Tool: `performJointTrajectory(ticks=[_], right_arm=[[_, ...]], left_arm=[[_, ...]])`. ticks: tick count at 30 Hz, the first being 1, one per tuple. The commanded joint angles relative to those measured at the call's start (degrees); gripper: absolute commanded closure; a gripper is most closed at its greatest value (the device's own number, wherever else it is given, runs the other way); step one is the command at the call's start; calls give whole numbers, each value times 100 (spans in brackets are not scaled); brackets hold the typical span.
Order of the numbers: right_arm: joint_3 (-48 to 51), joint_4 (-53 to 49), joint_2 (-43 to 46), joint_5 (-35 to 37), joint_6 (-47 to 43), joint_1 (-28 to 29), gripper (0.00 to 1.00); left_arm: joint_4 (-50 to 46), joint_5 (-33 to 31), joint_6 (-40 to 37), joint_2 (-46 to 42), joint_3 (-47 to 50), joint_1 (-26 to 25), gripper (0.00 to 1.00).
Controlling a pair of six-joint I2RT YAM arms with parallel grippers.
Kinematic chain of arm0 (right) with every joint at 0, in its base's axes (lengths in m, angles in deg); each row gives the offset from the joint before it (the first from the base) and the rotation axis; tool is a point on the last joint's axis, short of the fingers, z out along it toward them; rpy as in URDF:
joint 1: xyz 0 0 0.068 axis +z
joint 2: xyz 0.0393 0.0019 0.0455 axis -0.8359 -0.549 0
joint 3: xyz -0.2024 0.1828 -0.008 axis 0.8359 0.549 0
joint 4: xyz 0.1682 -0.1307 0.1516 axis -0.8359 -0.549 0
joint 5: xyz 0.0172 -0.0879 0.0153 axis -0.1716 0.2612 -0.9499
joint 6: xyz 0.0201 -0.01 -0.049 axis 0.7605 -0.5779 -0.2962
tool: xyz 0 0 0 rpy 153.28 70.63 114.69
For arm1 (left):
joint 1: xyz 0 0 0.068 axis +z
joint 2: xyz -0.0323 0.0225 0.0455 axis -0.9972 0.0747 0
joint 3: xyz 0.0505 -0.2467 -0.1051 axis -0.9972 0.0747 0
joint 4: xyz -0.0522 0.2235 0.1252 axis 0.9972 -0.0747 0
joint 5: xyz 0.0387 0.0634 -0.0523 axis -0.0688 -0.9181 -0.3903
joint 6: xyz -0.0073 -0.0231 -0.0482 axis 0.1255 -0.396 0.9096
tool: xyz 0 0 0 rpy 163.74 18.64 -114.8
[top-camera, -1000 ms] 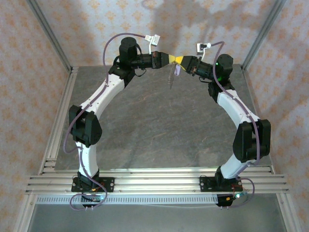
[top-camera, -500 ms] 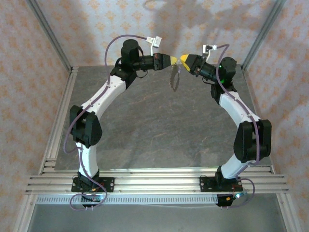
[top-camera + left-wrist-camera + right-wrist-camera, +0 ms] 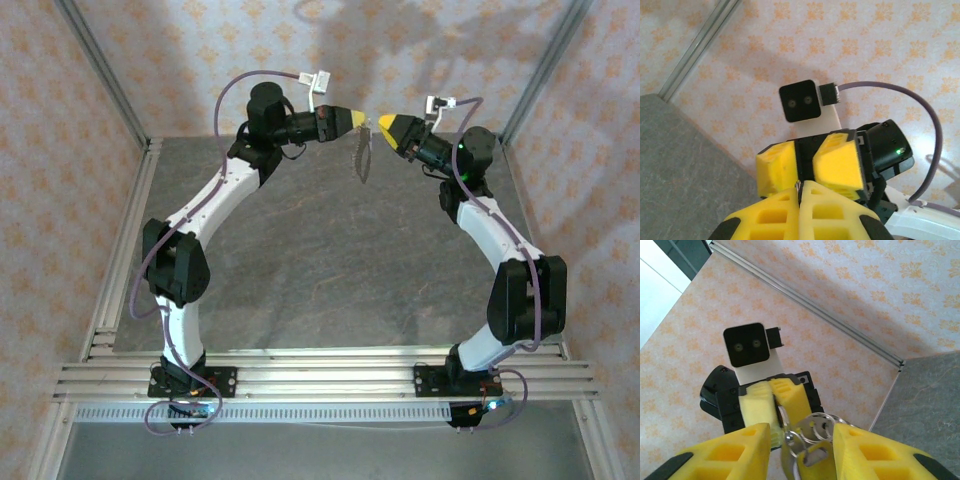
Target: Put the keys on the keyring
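High above the back of the table my left gripper [image 3: 360, 121] is shut on the top of the keyring [image 3: 361, 156], which hangs below it as a thin tan bunch. My right gripper [image 3: 383, 123] faces it from the right, a small gap away, and is open. In the right wrist view the keyring's [image 3: 826, 424] silver loops and the keys [image 3: 812, 460] dangle between my right fingertips [image 3: 756, 440] without touching them. In the left wrist view a sliver of the ring [image 3: 798, 186] sticks out of my shut left gripper [image 3: 801, 189].
The grey table [image 3: 320, 260] lies far below both grippers. Patterned walls [image 3: 60, 150] and metal corner posts [image 3: 105, 75] close in the back and sides. Cables [image 3: 260, 78] loop off both wrists.
My right gripper has opened and drawn back to the right, away from the left one. The keyring now hangs from the left gripper alone.
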Motion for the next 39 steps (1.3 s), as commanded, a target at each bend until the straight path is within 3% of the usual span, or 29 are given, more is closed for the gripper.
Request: performJointTrajectory(ticks=[1,6,29,32,39], right_arm=[[38,218,197,56,-181,96,63],[18,-303,320,157,-657,240,62],[-428,-1191,337,407,-1244,301,65],[-422,-1203,342,344,-1270,323,71],[-282,-1207,461,247,-1366,337,97]], left_arm=[[588,-63,211,-320,-2,-24,100],[598,-54,213,-336,9,-31,100],[627,-1,239,-338,50,-68,100],[623,-10,231,-342,51,-72,100],[606,-55,230,-324,39,-70,100]])
